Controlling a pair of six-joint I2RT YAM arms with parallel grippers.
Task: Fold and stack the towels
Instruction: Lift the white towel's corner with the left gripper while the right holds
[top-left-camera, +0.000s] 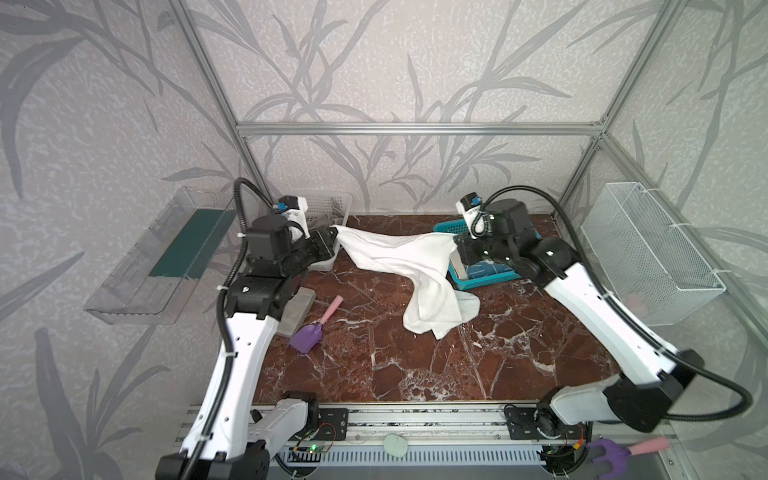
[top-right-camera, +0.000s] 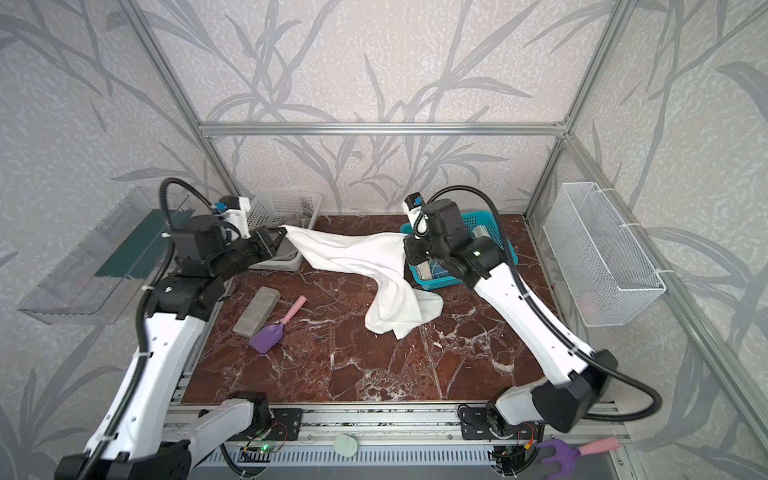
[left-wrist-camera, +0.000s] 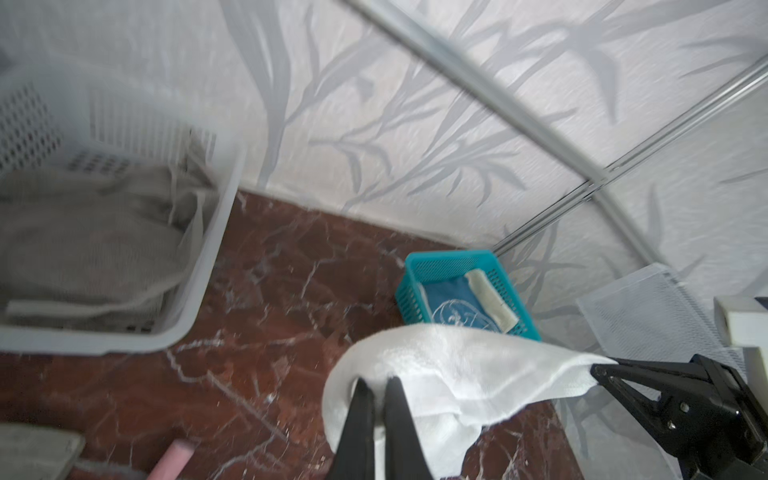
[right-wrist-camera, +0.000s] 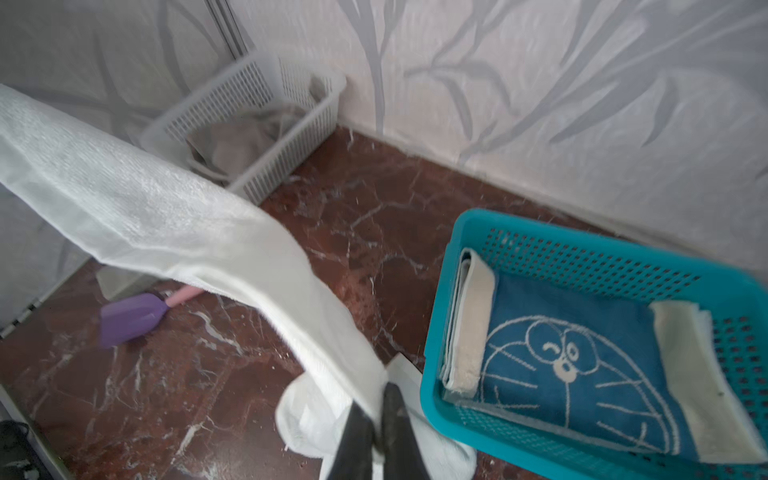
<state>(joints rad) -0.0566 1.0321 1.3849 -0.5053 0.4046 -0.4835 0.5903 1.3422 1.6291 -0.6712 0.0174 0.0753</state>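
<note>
**Clear foreground, crowded back**

The lower middle of the marble tabletop (top-left-camera: 415, 365) is open in both top views. Across the upper middle, the raised white towel (top-left-camera: 395, 253) bars the way between the white basket (top-right-camera: 282, 205) and the teal basket (top-right-camera: 440, 281). At centre left lie a grey slab (top-right-camera: 256, 311) and a purple scoop (top-right-camera: 268, 337).

Left basket (top-right-camera: 291, 195), left of frame centre: loose towel (right-wrist-camera: 237, 145) inside. Right basket (top-right-camera: 440, 282), right of centre: folded towel (right-wrist-camera: 561, 361) inside. Third towel (top-right-camera: 357, 253) between them, tail on table (top-right-camera: 332, 365). Slab (top-right-camera: 257, 311), scoop (top-right-camera: 270, 336): lower left of it.

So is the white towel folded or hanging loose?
Not folded: the white towel hangs stretched between left gripper and right gripper, lower end bunched on the table.
</note>
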